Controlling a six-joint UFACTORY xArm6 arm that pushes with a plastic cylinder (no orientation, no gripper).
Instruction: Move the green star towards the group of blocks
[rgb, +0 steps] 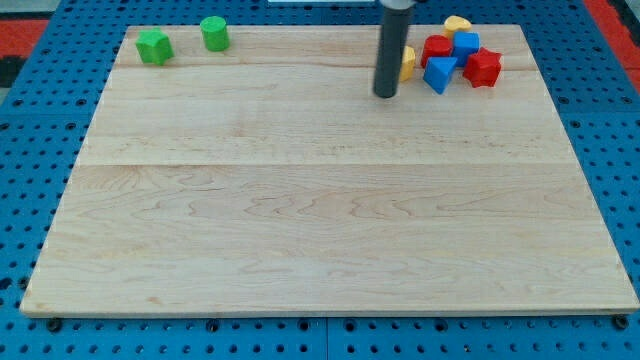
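My tip (386, 95) is down on the wooden board (320, 230), far side, right of centre. The rod comes in from the view's top edge. No fingers here: the arm ends in a plain rod, so nothing spreads, presses together or pinches.

Green star (154, 46): far-left corner of the board, well apart from my tip. Green cylinder (214, 33) sits just right of it, close but with a gap showing.

Group of blocks is at the far right:
- yellow block (408, 62), mostly hidden behind the rod, shape can't be made out; it is just right of my tip
- red block (436, 48) next to it, shape unclear
- blue block (440, 73), wedge-like, nearest of the cluster to my tip after the yellow one
- blue cube (466, 44) behind it
- red block (483, 67) at the right end, looks star-like
- second yellow block (457, 23) at the far edge, rounded

Cluster is packed tight; blocks look to be touching their neighbours. Cannot tell if my tip touches the hidden yellow block. Blue pegboard (40, 100) surrounds the board.
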